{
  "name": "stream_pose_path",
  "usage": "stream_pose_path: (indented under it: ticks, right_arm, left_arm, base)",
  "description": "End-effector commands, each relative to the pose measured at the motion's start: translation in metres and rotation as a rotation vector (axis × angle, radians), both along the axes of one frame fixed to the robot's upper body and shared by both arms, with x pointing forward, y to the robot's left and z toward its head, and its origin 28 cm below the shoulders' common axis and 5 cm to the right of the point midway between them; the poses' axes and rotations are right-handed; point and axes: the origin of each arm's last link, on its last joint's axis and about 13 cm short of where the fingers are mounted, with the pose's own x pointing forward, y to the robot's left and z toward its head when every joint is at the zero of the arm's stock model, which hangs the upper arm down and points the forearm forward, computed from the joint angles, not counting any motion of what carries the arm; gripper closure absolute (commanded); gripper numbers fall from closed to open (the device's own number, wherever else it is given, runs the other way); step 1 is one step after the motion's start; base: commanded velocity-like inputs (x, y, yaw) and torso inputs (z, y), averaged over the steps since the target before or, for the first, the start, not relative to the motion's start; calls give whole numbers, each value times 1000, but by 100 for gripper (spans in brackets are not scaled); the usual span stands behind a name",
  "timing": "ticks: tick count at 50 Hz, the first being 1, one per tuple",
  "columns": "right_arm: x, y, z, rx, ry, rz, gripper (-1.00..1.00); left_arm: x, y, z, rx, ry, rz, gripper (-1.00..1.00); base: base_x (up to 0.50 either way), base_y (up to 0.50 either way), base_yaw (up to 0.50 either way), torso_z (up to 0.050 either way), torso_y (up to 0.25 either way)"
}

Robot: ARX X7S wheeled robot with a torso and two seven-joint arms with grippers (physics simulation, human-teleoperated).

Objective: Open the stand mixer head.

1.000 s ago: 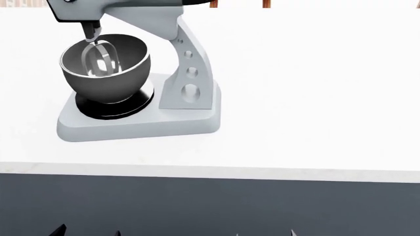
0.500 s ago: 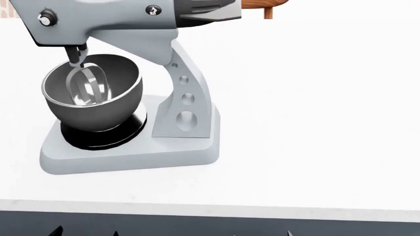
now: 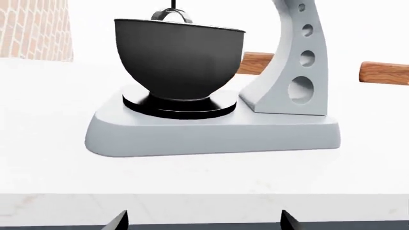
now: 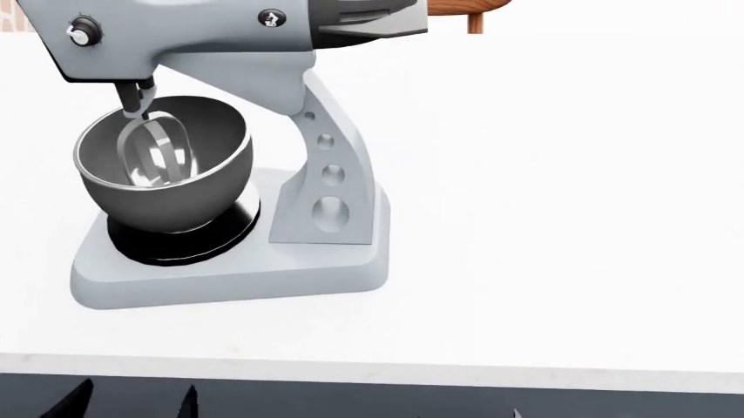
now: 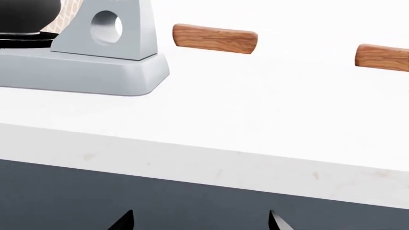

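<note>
The stand mixer head (image 4: pixel 198 39) is light grey with a small round knob (image 4: pixel 82 32), a black emblem (image 4: pixel 270 17) and a dark rear cap (image 4: pixel 366 17). It lies level over the steel bowl (image 4: pixel 174 178), and its metal beater (image 4: pixel 153 148) hangs inside. In the left wrist view only the beater's top (image 3: pixel 171 14) shows above the bowl (image 3: pixel 179 62). My left gripper (image 3: pixel 202 223) is open, low at the counter's front edge, facing the mixer base (image 3: pixel 211 134). Also open, my right gripper (image 5: pixel 199 223) sits below the counter edge, to the right of the base (image 5: pixel 83 72).
The mixer stands on a white counter (image 4: pixel 558 218) with a dark cabinet front (image 4: pixel 465 401) under its near edge. The grey neck (image 4: pixel 328 174) with four round holes rises behind the bowl. Wooden pieces (image 5: pixel 215 38) show beyond the counter's far side.
The head view tilted up first, so the mixer head came into frame and the mixer slid lower. Since then my left fingertips have risen slightly in the view.
</note>
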Motion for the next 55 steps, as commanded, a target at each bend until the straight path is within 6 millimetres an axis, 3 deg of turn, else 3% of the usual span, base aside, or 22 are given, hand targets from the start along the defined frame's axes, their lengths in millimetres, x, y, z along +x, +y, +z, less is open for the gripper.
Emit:
stream_pose_path:
  ticks: [1,9,17,24,29,33,46,47,53,55]
  right_arm:
    - [0,0,0,-3,0,-4,-100]
    - [-1,0,1,-4,2,9,-100]
    - [-2,1,0,-8,2,17,-100]
    - [-3,1,0,-11,3,27,-100]
    - [-3,2,1,-15,0,31,-100]
    - [-3,2,0,-23,-2,33,-100]
    - [-2,4,-1,-41,-1,43,-100]
    - [-1,4,-1,-38,-1,46,-100]
    - [0,6,-3,-47,-4,49,-100]
    - [1,6,-3,-47,-4,48,-100]
  left_arm:
    - [-13,1,85,28,-99,21,-100]
    - [-16,-3,143,10,-174,-28,-100]
    - [-12,-6,167,55,-204,-54,-100]
    - [10,-9,188,55,-200,-69,-100]
    - [17,-14,193,43,-200,-87,-100]
    - [43,-8,193,42,-200,-47,-100]
    - [46,-6,159,54,-175,-24,-100]
    - [42,-7,155,54,-194,-38,100]
    - [33,-8,143,60,-205,-12,100]
    - [85,8,184,63,-165,-22,100]
  base:
    - [0,0,0,0,0]
    - [0,0,0,0,0]
    - [0,0,0,0,0]
    - [0,0,0,0,0]
    - [0,0,0,0,0]
    - [0,0,0,0,0]
    - [0,0,0,0,0]
    - [0,0,0,0,0]
    - [0,0,0,0,83]
    - [0,0,0,0,0]
